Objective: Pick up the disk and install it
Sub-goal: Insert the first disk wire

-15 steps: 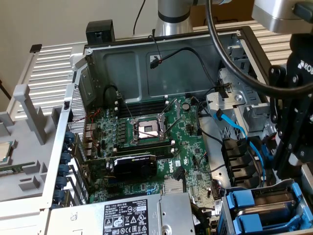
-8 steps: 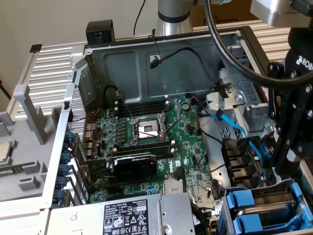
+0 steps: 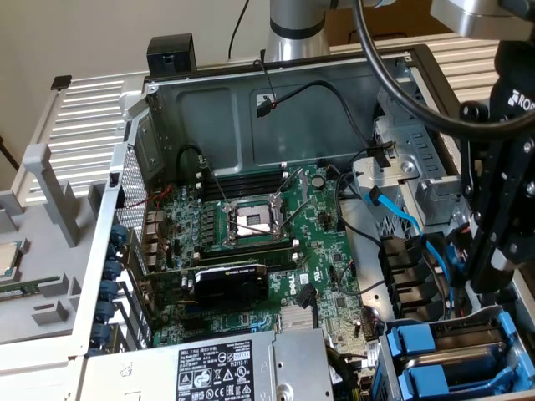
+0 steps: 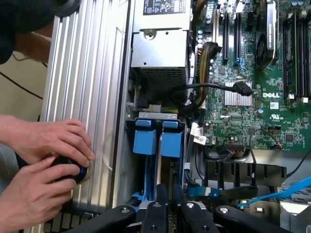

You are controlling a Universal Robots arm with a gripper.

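Over drive bay (image 4: 155, 115) of open PC case (image 3: 251, 109), hand (image 4: 170, 194) pinched together near blue-railed disk (image 4: 171, 141); ribbed metal surface (image 4: 82, 73); pale wall (image 3: 100, 33).

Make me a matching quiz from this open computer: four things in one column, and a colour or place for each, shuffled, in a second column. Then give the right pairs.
1. power supply box
2. drive rails
3. motherboard
4. person's hands

A. green
B. on a black knob beside the computer case
C. bright blue
D. grey, with a black-and-white label

Pairs: 1-D, 2-C, 3-A, 4-B.
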